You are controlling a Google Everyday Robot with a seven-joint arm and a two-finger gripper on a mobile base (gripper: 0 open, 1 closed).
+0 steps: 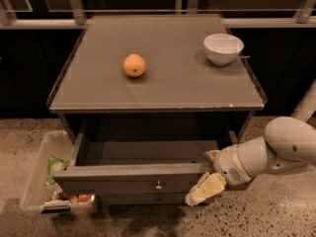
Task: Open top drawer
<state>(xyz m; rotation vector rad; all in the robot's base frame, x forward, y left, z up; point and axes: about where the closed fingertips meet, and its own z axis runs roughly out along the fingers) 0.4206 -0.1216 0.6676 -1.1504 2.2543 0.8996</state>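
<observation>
1. Standing pulled out from the grey cabinet (173,90), the top drawer (123,180) is showing its bare grey inside; its flat front is carrying one small round metal knob (158,185) near the middle.
2. The gripper (203,181) is sitting at the right end of that drawer front, touching it, with its cream-coloured part lying across the front face below the top edge; whether it is clasping the panel or resting loose against it cannot be told from this view.
3. The white arm (276,149) is reaching in from the right edge, low beside the cabinet's right leg, and ending in the gripper.
4. A narrower lower drawer front (143,199) is peeking out just beneath the pulled-out drawer.
5. An orange (134,65) is resting on the cabinet top, left of centre; a white bowl (223,48) is sitting upright near the back right corner, well apart from the orange.
6. A clear plastic bin (37,179) is standing on the speckled floor (276,214) just beside the cabinet's left side, its near end partly under the drawer's left corner; it is holding a green packet and some reddish items too small to name.
</observation>
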